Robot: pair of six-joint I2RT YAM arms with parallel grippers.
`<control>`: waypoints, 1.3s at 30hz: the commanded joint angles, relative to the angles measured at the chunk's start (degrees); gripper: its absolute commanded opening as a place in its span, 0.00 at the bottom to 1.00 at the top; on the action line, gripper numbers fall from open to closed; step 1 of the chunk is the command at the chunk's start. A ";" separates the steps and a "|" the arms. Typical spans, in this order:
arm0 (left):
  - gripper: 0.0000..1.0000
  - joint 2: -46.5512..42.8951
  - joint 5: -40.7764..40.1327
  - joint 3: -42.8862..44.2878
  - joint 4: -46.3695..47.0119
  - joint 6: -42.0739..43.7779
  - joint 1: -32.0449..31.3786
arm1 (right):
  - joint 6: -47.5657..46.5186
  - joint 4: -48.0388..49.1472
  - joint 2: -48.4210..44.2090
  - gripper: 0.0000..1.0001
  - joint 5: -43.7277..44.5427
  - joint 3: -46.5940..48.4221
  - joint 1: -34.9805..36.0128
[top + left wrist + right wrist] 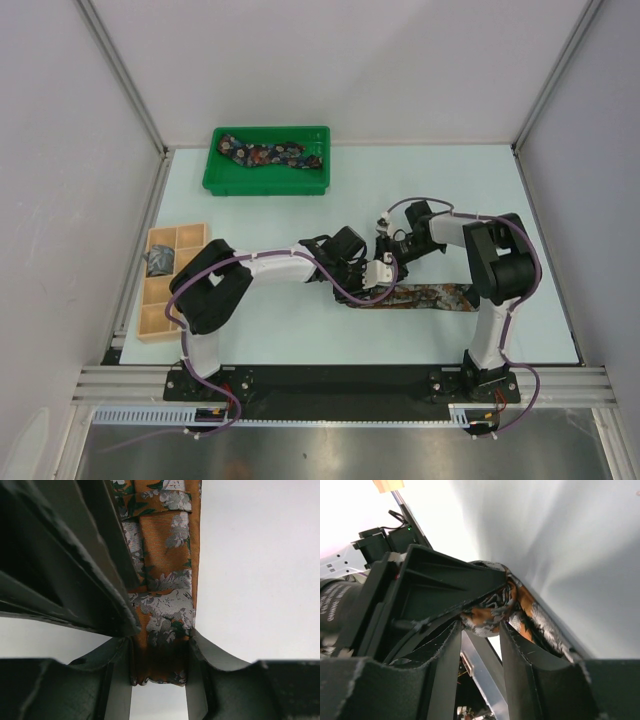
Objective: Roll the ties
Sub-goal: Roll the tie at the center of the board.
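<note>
The rust-brown tie (425, 297) lies flat across the near middle of the table, its left end lifted between both grippers. My left gripper (360, 283) is shut across the tie's width near its end, as the left wrist view (160, 652) shows, with the orange floral fabric (167, 590) running away from the jaws. My right gripper (384, 260) is closing on a small bunched fold of the same tie (490, 611), close against the left gripper. The dark navy floral tie (272, 154) lies in the green tray. The grey-blue tie (160, 262) sits bundled in the wooden box.
The green plastic tray (215, 181) stands at the back, left of centre. The tan wooden compartment box (190, 237) lies by the left wall. White walls and metal frame posts close in the table on three sides.
</note>
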 commanded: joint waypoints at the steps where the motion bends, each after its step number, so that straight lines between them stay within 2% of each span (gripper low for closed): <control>1: 0.16 3.55 -3.62 -1.90 0.48 0.23 -0.31 | 0.44 1.88 1.89 0.40 -0.42 0.01 1.80; 3: 0.16 3.46 -3.45 -2.16 0.66 0.32 -0.31 | 0.17 1.79 2.42 0.39 -0.15 0.01 1.98; 6: 0.17 3.37 -3.36 -2.34 0.75 0.14 -0.31 | -0.70 1.35 2.77 0.32 0.29 -0.07 2.33; 10: 0.17 3.02 -3.54 -2.60 1.10 -0.21 -0.31 | -1.67 0.82 3.04 0.03 1.52 -0.43 2.69; 11: 0.18 2.93 -3.54 -2.69 1.53 -0.38 -0.31 | -2.72 -0.22 3.04 0.00 1.60 -0.34 2.51; 12: 0.19 2.76 -3.62 -2.95 1.62 -0.73 -0.22 | -3.16 -0.67 3.21 0.00 1.69 -0.34 2.51; 15: 0.34 2.15 -3.10 -3.92 3.12 -3.45 0.57 | -4.92 -1.55 3.48 0.00 2.57 -1.21 1.81; 16: 0.43 0.75 -0.23 -4.27 3.64 -4.33 1.88 | -5.27 -1.73 3.48 0.00 2.92 -1.57 1.72; 20: 0.60 -4.35 9.17 -7.86 9.60 -9.52 5.75 | -6.32 -1.38 4.26 0.00 4.50 -2.89 0.84; 23: 0.69 -7.69 13.07 -10.94 15.32 -12.51 6.46 | -7.82 -1.81 4.53 0.00 6.08 -3.15 0.31; 24: 0.79 -8.22 14.03 -11.47 16.82 -13.99 6.46 | -8.09 -1.99 4.53 0.00 7.05 -3.24 0.14; 26: 0.82 -8.40 15.87 -12.27 21.21 -15.93 6.46 | -8.79 -2.43 4.53 0.00 8.19 -3.59 -0.30; 27: 0.89 -7.97 16.41 -12.36 22.18 -17.33 6.46 | -9.14 -2.69 4.53 0.00 9.24 -3.59 -0.56; 34: 0.92 -4.28 18.18 -13.32 32.54 -21.13 5.58 | -9.85 -3.75 4.53 0.00 14.52 -3.42 -1.01; 39: 0.87 -0.86 17.56 -15.52 41.25 -24.55 4.09 | -9.94 -3.49 5.15 0.00 16.55 -3.59 -0.65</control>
